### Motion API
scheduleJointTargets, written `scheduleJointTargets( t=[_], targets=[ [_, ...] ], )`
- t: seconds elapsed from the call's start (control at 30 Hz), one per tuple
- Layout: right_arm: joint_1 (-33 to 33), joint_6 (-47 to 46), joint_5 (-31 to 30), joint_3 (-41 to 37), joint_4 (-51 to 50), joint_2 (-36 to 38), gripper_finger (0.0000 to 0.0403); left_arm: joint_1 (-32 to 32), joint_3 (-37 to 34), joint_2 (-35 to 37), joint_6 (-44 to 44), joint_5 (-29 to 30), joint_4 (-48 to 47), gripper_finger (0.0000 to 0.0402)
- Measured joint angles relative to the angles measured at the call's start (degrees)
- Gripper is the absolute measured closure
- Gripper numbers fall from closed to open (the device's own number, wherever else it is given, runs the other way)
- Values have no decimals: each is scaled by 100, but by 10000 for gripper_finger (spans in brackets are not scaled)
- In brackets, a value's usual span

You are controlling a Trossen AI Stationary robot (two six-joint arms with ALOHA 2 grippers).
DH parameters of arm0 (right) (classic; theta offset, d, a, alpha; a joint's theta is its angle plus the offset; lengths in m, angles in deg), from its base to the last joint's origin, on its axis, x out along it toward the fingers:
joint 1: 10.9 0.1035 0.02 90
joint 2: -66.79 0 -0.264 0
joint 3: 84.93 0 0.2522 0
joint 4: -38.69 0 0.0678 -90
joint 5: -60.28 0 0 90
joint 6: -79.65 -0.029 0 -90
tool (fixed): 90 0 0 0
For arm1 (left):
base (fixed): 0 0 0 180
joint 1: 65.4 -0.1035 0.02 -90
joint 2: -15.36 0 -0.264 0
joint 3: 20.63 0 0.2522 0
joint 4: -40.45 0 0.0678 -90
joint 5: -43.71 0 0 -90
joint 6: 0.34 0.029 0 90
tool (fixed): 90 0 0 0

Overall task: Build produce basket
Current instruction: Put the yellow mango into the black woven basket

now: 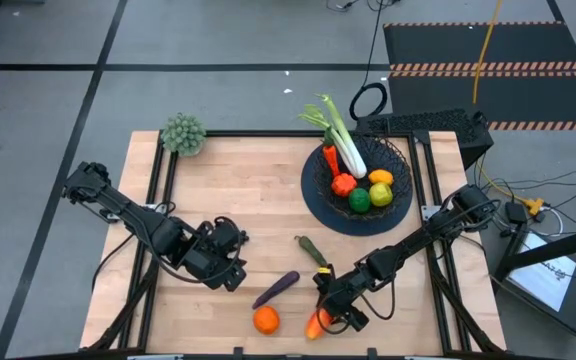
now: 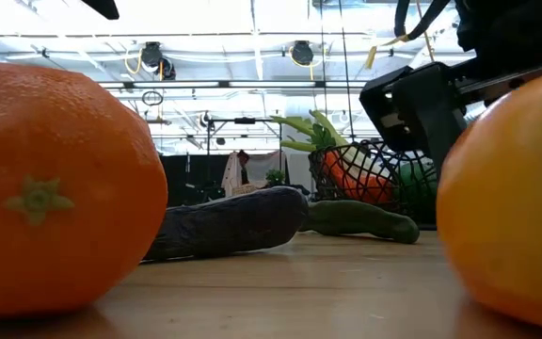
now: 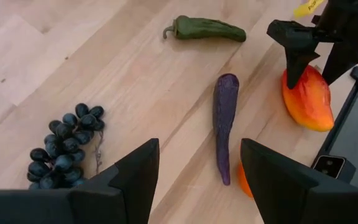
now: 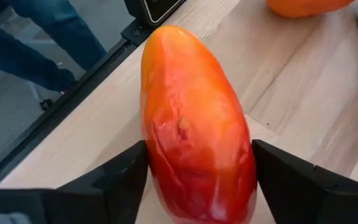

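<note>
Right pincer (image 4: pixel 197 171) low at the tabletop's (image 1: pixel 248 190) near edge, fingers either side of the red-yellow pepper (image 4: pixel 194 124), touching or just off it, cannot tell which. Left pincer (image 3: pixel 197 180) open, nothing between its fingers, hovering above the tabletop near the grapes (image 3: pixel 64 149) and eggplant (image 3: pixel 224 124). Basket (image 1: pixel 320 195) at the far right, holding leek (image 1: pixel 343 135), carrot (image 1: pixel 331 160), tomato (image 1: pixel 343 185), lemon (image 1: pixel 380 178), lime (image 1: pixel 359 200) and apple (image 1: pixel 380 194). Orange (image 1: pixel 265 319) near the front edge, beside the eggplant. Green pickle (image 3: pixel 207 29) lying just beyond the eggplant.
</note>
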Motion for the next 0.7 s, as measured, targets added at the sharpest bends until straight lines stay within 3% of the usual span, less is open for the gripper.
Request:
scheduleJointTargets(
  t=[0.23,0.5,0.7],
  targets=[
    [-2,-636,-4,-4,-73,483,160,-77,0,0,-13,97,5,176],
    [-320,-2315,-58,-4,-307,1962,159,-76,0,0,202,188,231,176],
    [-663,-3806,-1017,-2,-299,3156,159,-97,0,0,682,445,376,176]
  ],
)
